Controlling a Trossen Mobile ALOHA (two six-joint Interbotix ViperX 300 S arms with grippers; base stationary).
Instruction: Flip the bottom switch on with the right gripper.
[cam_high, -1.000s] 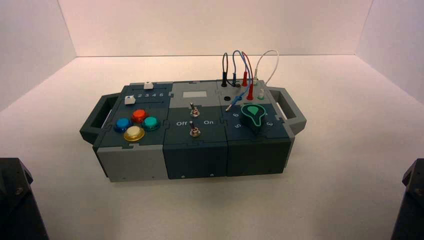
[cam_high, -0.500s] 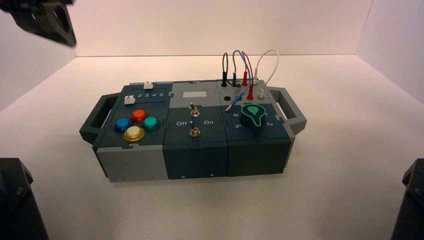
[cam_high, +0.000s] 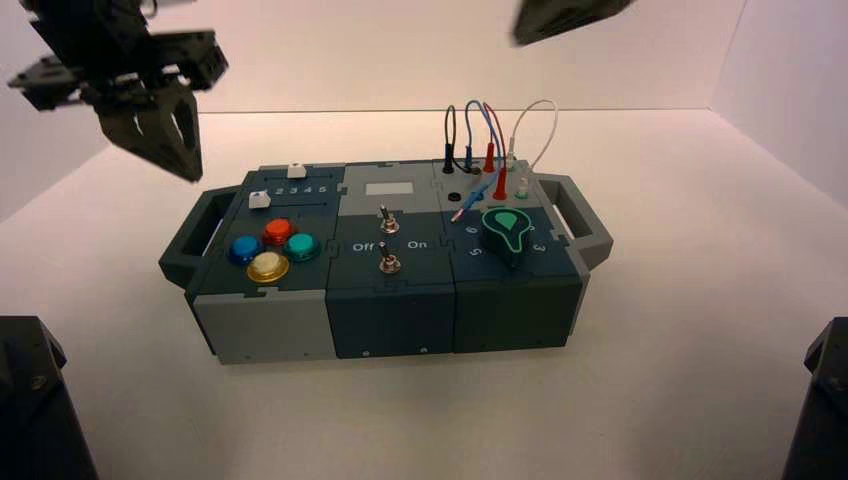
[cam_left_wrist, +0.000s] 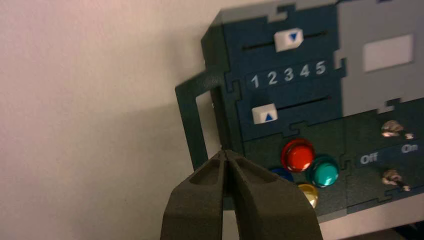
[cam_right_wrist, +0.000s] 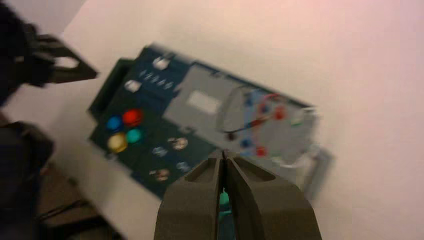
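The dark box (cam_high: 390, 300) stands mid-table with two metal toggle switches between the "Off" and "On" lettering. The bottom switch (cam_high: 388, 263) sits nearer the box's front, and also shows in the left wrist view (cam_left_wrist: 393, 176) and, blurred, in the right wrist view (cam_right_wrist: 161, 174). The top switch (cam_high: 387, 220) is just behind it. My right gripper (cam_high: 540, 25) is high above the box's back right, shut and empty (cam_right_wrist: 223, 151), far from the switches. My left gripper (cam_high: 185, 165) hangs above the box's left handle, shut and empty (cam_left_wrist: 226, 152).
On the box's left are two white sliders (cam_left_wrist: 288, 39) over numbers 1 to 5, and red (cam_left_wrist: 298, 155), teal, blue and yellow buttons. A green knob (cam_high: 506, 232) and looped wires (cam_high: 480, 130) stand on its right. White walls enclose the table.
My left gripper has come down from the top left corner toward the box's left end. My right gripper has entered at the top edge. The box has not changed.
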